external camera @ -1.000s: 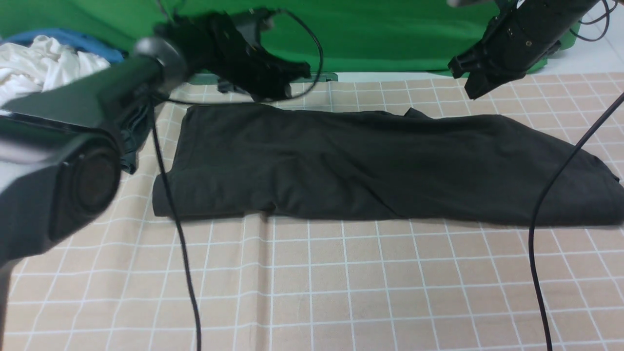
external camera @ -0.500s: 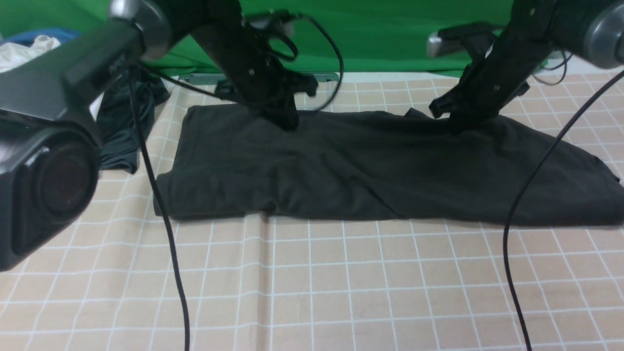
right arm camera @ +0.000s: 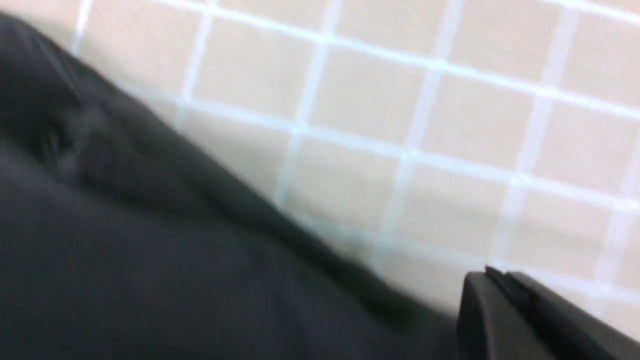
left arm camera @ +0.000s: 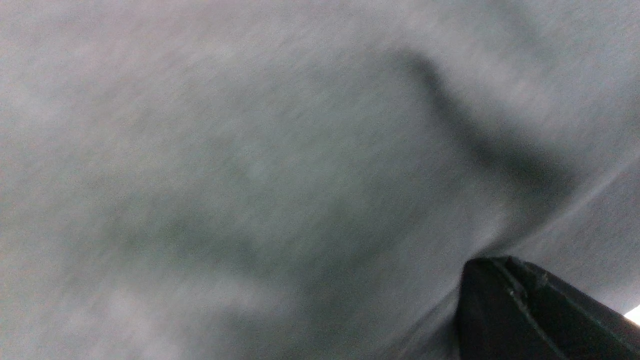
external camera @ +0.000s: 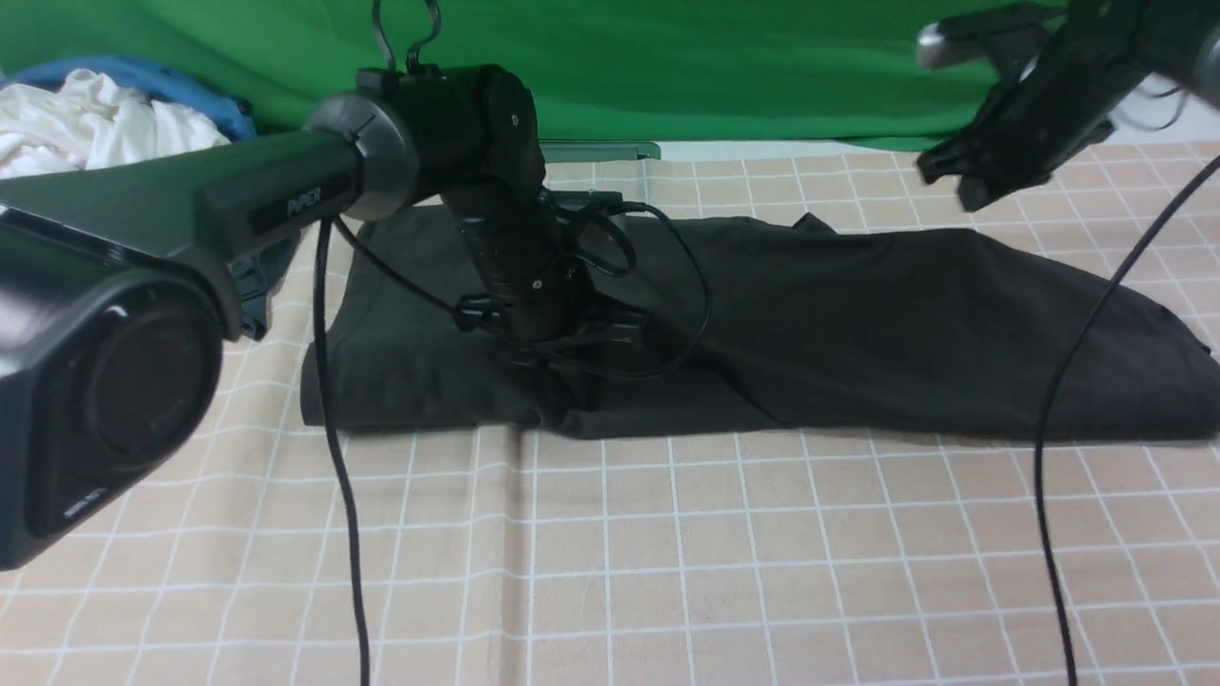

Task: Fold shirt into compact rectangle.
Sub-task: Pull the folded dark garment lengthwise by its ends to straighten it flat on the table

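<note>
Black cotton T-shirt point(external camera: 905, 324), folded into a long band, lies across the checked bench point(external camera: 667, 572). Left hand point(external camera: 570, 386), clenched, presses on the band near its front edge, left of centre; whether it pinches cloth cannot be told. Right hand point(external camera: 958, 183), clenched and empty, hangs above the far right edge. Step judged: smoothing before the crosswise fold, which calls for gripping one end.

White lettering on left arm point(external camera: 305, 202): roughly "PiPER" (blurred, uncertain).

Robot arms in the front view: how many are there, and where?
2. The left arm reaches down to the shirt, near its front edge; the right arm is raised, far right. None seems hidden.
</note>
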You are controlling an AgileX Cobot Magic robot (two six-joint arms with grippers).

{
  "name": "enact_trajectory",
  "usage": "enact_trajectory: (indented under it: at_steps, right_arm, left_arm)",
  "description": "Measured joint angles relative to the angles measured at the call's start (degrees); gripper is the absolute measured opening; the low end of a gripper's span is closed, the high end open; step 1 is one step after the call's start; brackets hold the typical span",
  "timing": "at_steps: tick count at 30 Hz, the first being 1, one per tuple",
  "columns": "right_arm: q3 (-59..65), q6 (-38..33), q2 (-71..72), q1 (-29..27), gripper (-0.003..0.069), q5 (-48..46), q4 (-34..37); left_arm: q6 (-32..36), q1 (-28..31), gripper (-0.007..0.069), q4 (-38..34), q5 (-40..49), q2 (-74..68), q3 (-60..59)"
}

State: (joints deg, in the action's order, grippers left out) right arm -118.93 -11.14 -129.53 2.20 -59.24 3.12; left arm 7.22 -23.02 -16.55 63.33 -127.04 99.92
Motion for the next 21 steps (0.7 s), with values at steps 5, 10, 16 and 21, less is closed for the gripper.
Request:
enact_trajectory:
  at_steps: [5,10,16,21]
  right_arm:
    - [0.15,-0.34,7.42,-3.89,0.0049,-9.02,0.11]
    - [9.15,0.92,13.02,-8.66,0.0059,-10.0,0.07]
    - [18.17,3.08,13.37,-13.53,0.023,-7.73,0.03]
    - [19.53,3.4,10.91,-14.18,0.0434,-3.09,1.02]
  left_arm:
    - [-1.69,0.05,0.0019,2.89,-1.74,3.26,-3.64]
    - [-3.0,0.09,0.0019,4.26,-1.19,3.66,-3.99]
    - [-3.0,0.09,0.0019,4.29,-2.39,3.66,-3.99]
    - [-3.0,0.09,0.0019,4.07,-3.03,3.66,-3.99]
